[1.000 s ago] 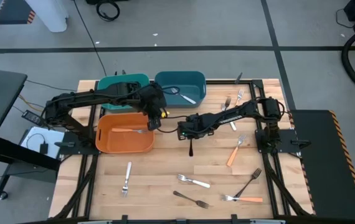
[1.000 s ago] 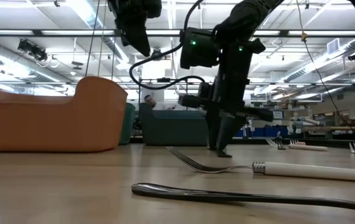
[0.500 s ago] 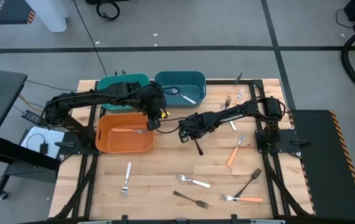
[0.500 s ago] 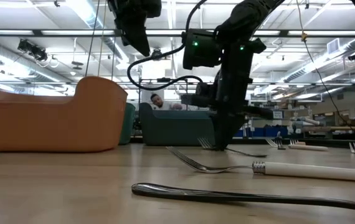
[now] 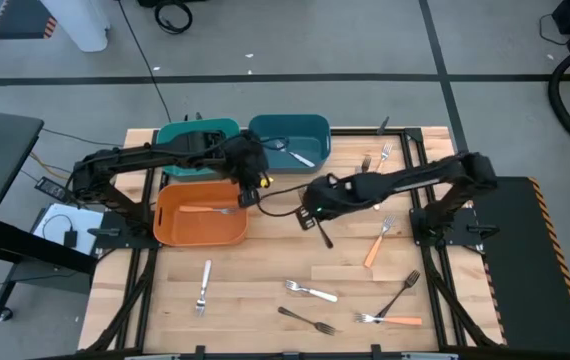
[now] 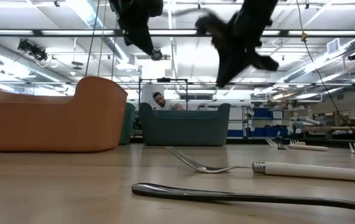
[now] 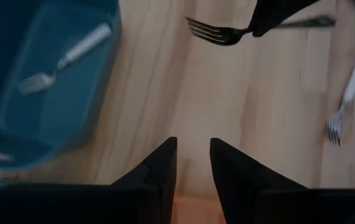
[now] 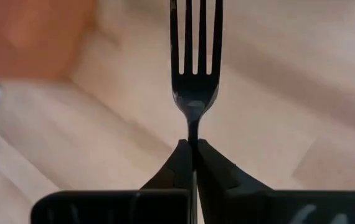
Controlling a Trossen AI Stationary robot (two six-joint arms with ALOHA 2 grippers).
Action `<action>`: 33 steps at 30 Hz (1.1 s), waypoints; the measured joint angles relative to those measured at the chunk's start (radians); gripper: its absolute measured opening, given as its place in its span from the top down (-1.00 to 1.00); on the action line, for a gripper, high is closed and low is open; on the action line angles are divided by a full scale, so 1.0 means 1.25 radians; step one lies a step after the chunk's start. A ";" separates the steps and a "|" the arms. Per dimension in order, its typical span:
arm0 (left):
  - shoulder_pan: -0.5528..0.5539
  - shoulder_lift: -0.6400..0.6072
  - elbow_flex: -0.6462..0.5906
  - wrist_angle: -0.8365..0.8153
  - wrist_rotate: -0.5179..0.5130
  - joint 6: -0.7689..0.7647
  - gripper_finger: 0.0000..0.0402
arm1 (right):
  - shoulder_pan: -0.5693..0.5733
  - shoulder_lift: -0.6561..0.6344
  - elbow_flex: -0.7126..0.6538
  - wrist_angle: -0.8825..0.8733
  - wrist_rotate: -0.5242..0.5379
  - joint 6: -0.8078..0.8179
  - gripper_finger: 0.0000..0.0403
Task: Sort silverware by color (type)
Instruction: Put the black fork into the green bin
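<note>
The right hand (image 5: 317, 212), pinched tight on a black fork (image 8: 194, 43), has just lifted it clear of the table (image 5: 255, 290) mid-centre, ready for a bin, while the left hand (image 7: 193, 163) hangs slightly parted and empty by the orange bin (image 5: 200, 213)

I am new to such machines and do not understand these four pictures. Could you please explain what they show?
Two dark robot arms work at a wooden table. One picture looks down from above, one looks level from the tabletop, and two come from cameras on the wrists. Forks lie scattered on the wood, and three bins stand there: orange bin, teal bin, blue bin. The right tool holds a black fork above the table. The left tool hangs near the orange bin, fingers slightly apart, holding nothing.
</note>
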 joint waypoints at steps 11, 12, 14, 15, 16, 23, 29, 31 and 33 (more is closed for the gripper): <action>0.044 0.000 0.000 0.303 0.000 -0.138 0.48 | -0.048 -0.148 0.002 0.220 0.284 -0.346 0.95; 0.048 0.000 0.000 0.333 0.003 -0.163 0.48 | -0.057 -0.150 0.002 0.253 0.283 -0.392 0.95; 0.056 0.000 0.000 0.389 0.013 -0.196 0.48 | -0.071 -0.151 0.002 0.322 0.279 -0.472 0.95; 0.061 0.000 0.000 0.415 0.020 -0.206 0.48 | -0.076 -0.152 0.002 0.347 0.276 -0.503 0.95; 0.066 0.000 0.000 0.436 0.028 -0.215 0.48 | -0.081 -0.152 0.002 0.366 0.275 -0.530 0.95; 0.103 0.002 0.000 0.492 0.036 -0.250 0.48 | -0.105 -0.152 0.002 0.393 0.249 -0.588 0.95; 0.130 0.006 0.000 0.511 0.040 -0.260 0.48 | -0.122 -0.152 0.002 0.399 0.206 -0.590 0.95; 0.134 0.009 0.000 0.530 0.045 -0.255 0.48 | -0.133 -0.150 0.002 0.403 0.189 -0.590 0.95; 0.135 0.012 0.000 0.552 0.054 -0.254 0.50 | -0.144 -0.145 0.003 0.403 0.163 -0.588 0.95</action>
